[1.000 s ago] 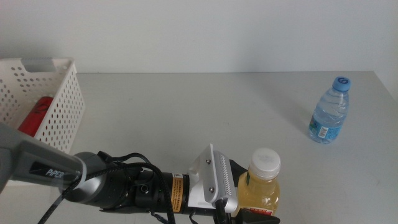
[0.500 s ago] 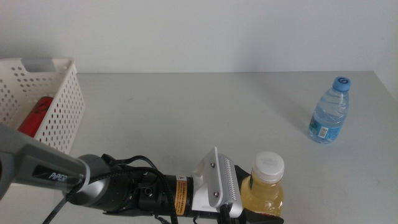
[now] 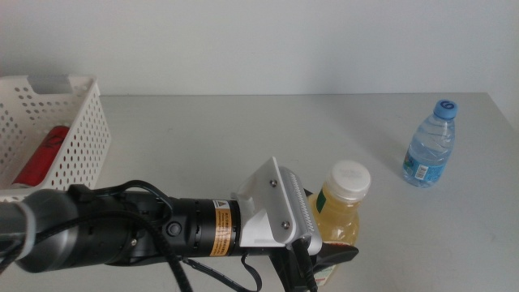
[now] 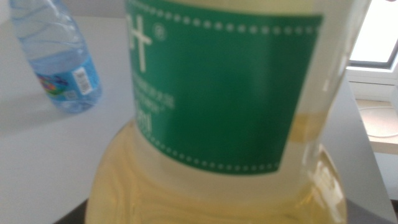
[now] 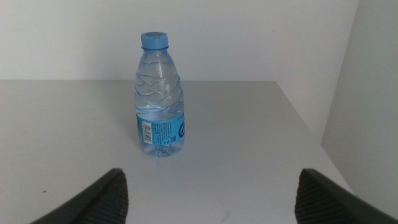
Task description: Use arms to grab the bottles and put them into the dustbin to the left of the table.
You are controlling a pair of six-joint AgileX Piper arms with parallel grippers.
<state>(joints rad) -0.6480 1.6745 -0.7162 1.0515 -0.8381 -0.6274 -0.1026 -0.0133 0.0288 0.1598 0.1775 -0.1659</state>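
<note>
Gripping the yellow-juice bottle low on its body, the left gripper is seen at the front edge of the table, near the middle of that edge, its dark jaws closed against the bottle's lower sides. The bottle is tilted slightly, its white cap leaning toward the right side of the table, and in the left wrist view its green label and pale yellow liquid fill almost the whole frame. Behind the jaws, the gripper's white blocky housing and a yellow-banded cylinder are shown, with the dark arm reaching in from the left and a black cable looped beneath it.

The right gripper is held with its jaws spread wide and nothing between them, pointed at the water bottle. That clear bottle, with blue cap and blue label, is stood upright near the right edge of the table, well apart from the juice bottle.

At the left edge of the table, the dustbin is seen, and a red soda can is lying inside it.
</note>
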